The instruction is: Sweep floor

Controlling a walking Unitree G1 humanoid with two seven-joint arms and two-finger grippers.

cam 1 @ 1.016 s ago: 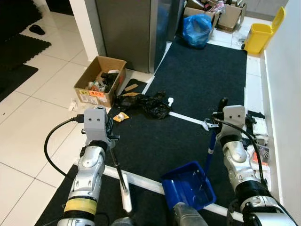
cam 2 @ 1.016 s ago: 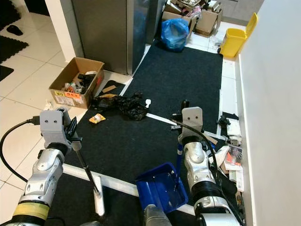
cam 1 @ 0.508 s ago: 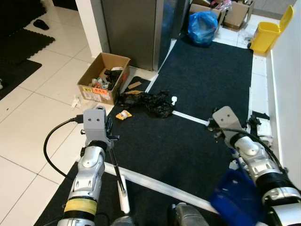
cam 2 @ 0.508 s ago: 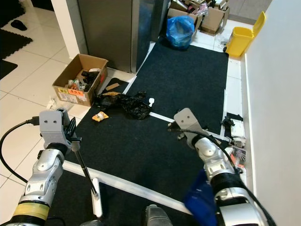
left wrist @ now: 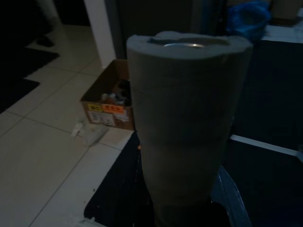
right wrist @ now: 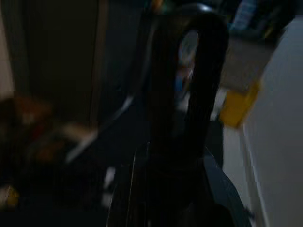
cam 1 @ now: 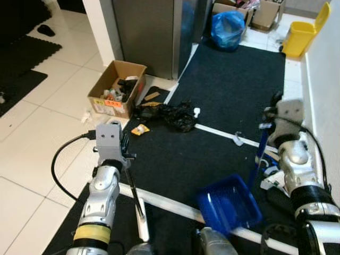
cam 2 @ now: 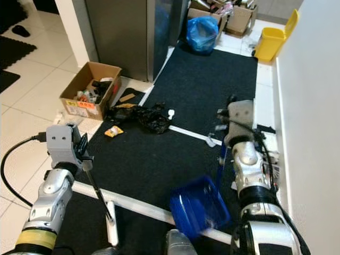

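My left gripper (cam 1: 125,158) is shut on the thin black handle of a broom, whose white head (cam 1: 142,227) rests on the dark carpet (cam 1: 175,159) just before me. In the left wrist view the handle's grey padded top (left wrist: 188,118) stands close up. My right gripper (cam 1: 267,126) is shut on the blue handle (cam 1: 258,154) of a blue dustpan (cam 1: 229,202), held upright with the pan low over the carpet. The right wrist view is dark and shows the handle's black loop end (right wrist: 189,75). Ahead lie a crumpled black bag (cam 1: 171,115) and an orange wrapper (cam 1: 139,129).
A cardboard box (cam 1: 117,94) of rubbish stands on the white tiles at the left, beside a tall grey cabinet (cam 1: 149,32). A blue bag (cam 1: 227,29) and a yellow bin (cam 1: 302,31) sit at the back. Clutter (cam 1: 273,175) lies along the white wall at the right.
My right arm swung the dustpan out to the right and low, then brought it back upright, further right than a second ago. The left arm and broom have held still.
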